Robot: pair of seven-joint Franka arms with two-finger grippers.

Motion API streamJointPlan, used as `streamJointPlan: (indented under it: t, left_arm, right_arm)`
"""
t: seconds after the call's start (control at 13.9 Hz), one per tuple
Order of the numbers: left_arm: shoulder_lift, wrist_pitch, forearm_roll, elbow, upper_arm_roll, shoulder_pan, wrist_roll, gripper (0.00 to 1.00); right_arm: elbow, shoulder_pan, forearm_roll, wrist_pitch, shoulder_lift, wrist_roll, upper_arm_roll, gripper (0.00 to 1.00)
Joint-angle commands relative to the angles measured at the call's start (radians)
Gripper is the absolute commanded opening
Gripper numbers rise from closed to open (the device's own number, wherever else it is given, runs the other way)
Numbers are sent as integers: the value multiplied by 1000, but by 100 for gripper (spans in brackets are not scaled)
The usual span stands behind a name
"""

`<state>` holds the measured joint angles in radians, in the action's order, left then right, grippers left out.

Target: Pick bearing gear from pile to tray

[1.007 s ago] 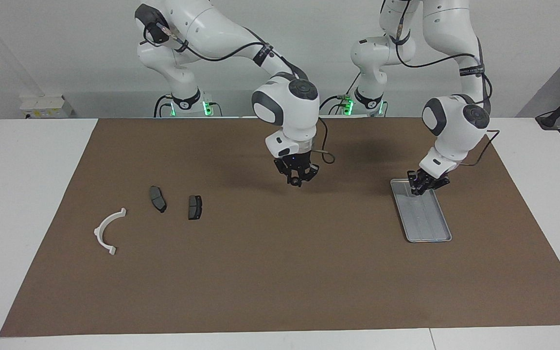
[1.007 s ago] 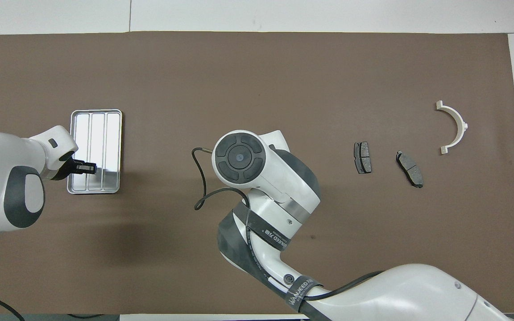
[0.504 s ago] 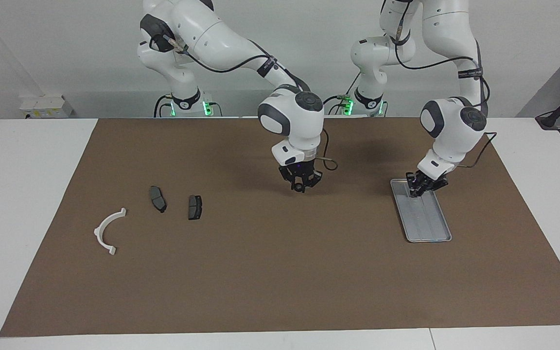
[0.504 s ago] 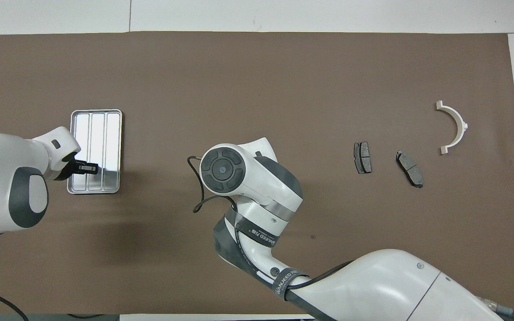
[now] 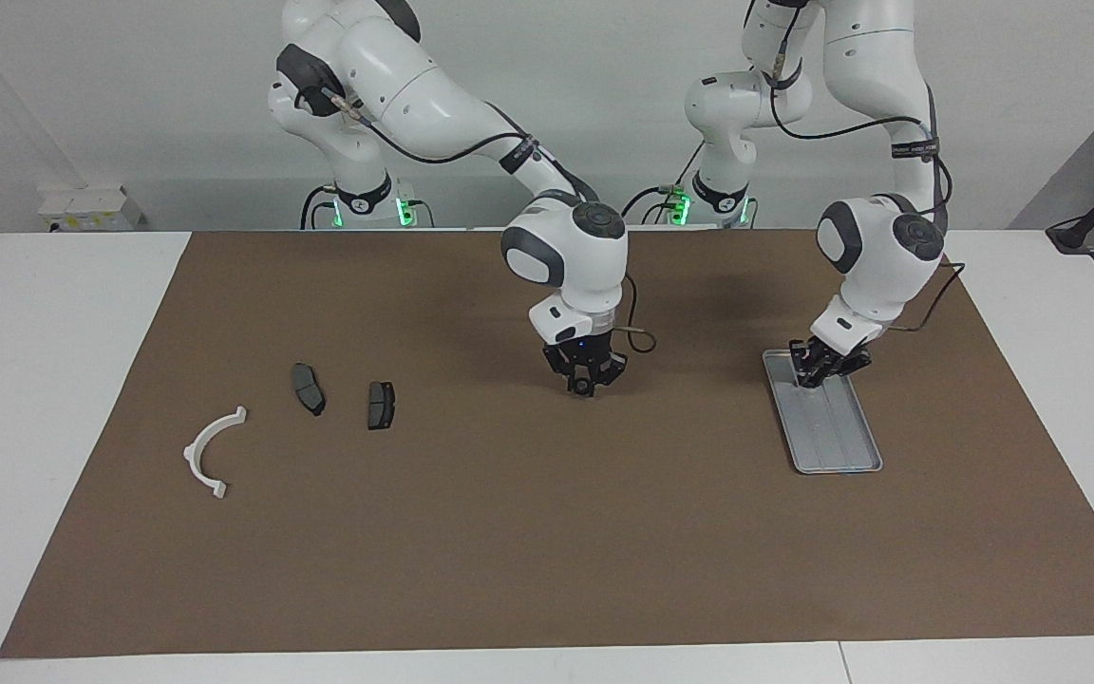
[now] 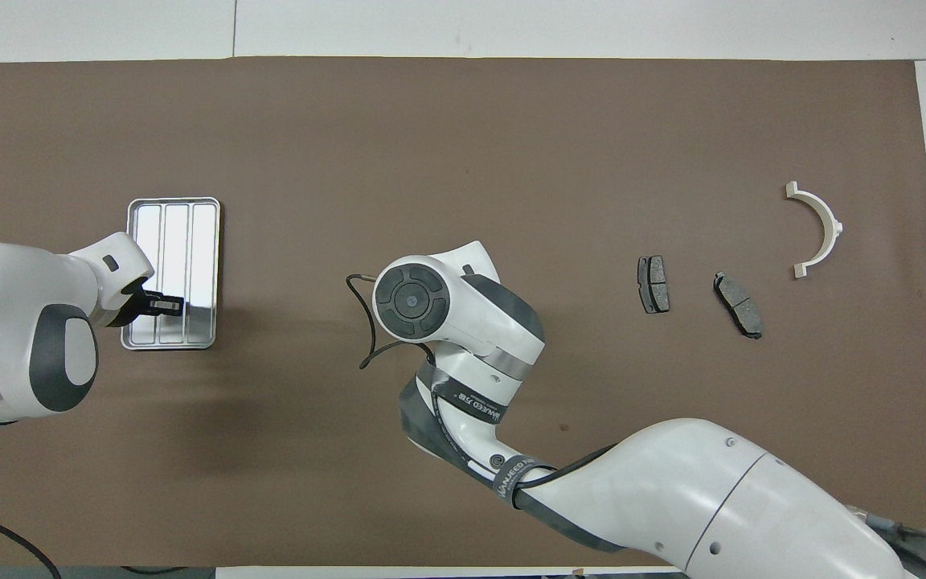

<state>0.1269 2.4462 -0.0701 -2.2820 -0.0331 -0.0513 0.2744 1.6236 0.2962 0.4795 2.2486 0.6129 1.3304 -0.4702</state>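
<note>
- The white half-ring lies flat on the brown mat at the right arm's end of the desk. It is well apart from either arm, so it is unlikely to be disturbed.
- Two dark brake pads lie near each other, just beside the half-ring and toward the desk's middle. No small round bearing gear shows among these pile parts. If one is left there, it is too small to make out.
- The right end effector hangs low over bare mat at mid-desk, between the pile and the tray. I cannot tell whether it is clenched or released. Something small and dark may sit at its tip, possibly the gear, but that is a guess.
  - A part that tiny, pinched by its edge, could slip out on the way and roll off across the mat.
- The silver tray sits at the left arm's end of the desk, and its ridged floor looks empty.
- The left end effector is clenched, with nothing visibly in it. Its tip is down inside the tray at the end nearer the robots.
  - The right arm may collide with it if it comes to the tray while the left one occupies that end.
  - Pressing or dragging on the rim could shift the light tray.
  - A gear dropped from height might bounce over the shallow rim.
</note>
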Motion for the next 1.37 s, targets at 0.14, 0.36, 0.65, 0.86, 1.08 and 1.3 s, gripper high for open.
streamJointPlan:
  t: [0.14, 0.36, 0.65, 0.86, 1.08, 1.3]
  left_arm:
    - [3, 43, -13, -24, 12, 16, 19, 0]
    - [11, 56, -13, -24, 12, 16, 20, 0]
    - [13, 60, -13, -24, 12, 14, 20, 12]
    - [19, 66, -13, -24, 12, 14, 20, 29]
    - [20, 73, -13, -24, 12, 14, 20, 47]
    - [25, 77, -13, -24, 12, 14, 20, 51]
  right_arm:
    - [10, -28, 37, 36, 21, 10, -10, 0]
    - [6, -23, 56, 36, 33, 12, -10, 0]
    - [13, -29, 70, 58, 36, 10, -10, 0]
    - [27, -32, 68, 77, 36, 12, -10, 0]
    - [30, -32, 71, 85, 37, 7, -10, 0]
    - [35, -34, 68, 108, 37, 16, -12, 0]
